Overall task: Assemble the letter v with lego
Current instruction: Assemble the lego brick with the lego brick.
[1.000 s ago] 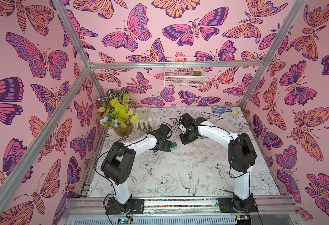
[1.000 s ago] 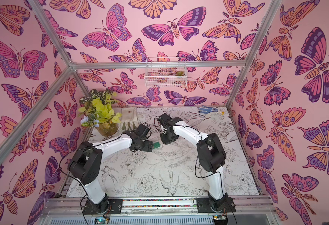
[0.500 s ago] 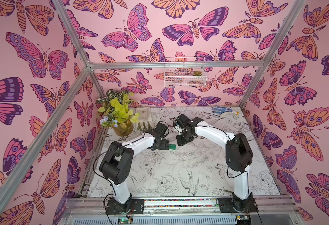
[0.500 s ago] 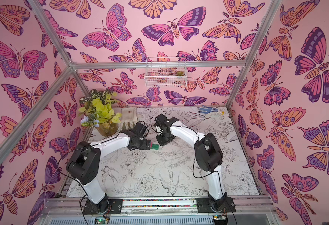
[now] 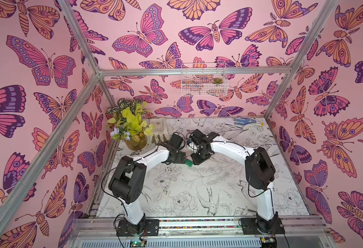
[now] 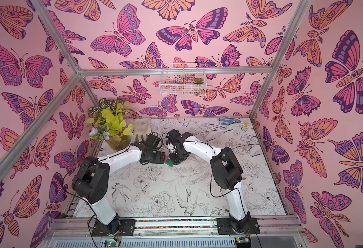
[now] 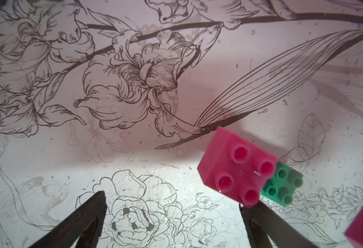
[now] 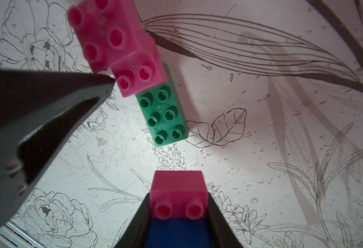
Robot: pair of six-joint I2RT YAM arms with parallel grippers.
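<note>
A green lego brick [image 8: 163, 116] lies flat on the table. Two pink bricks [image 8: 139, 75] are stepped up on one of its ends. In the left wrist view the upper pink brick [image 7: 236, 169] hides most of the green brick [image 7: 283, 186]. My left gripper [image 7: 176, 214] is open with only table between its fingers, and one fingertip [image 7: 260, 216] is right at that pink stack. My right gripper [image 8: 178, 199] is shut on a pink brick [image 8: 177, 186] joined to a blue brick [image 8: 176, 232], held just short of the green brick's free end. Both top views show the green brick [image 5: 189, 162] [image 6: 170, 163] between the two grippers.
A potted plant [image 5: 133, 131] and a pair of gloves [image 5: 160, 128] stand at the back left of the flower-printed table [image 5: 197, 193]. A small blue and white object [image 5: 246, 122] lies at the back right. A wire basket [image 5: 204, 82] hangs on the back wall.
My right arm has swung left and nearer, bringing its pink and blue bricks close to the green brick. The left gripper has stayed by the stack, still open.
</note>
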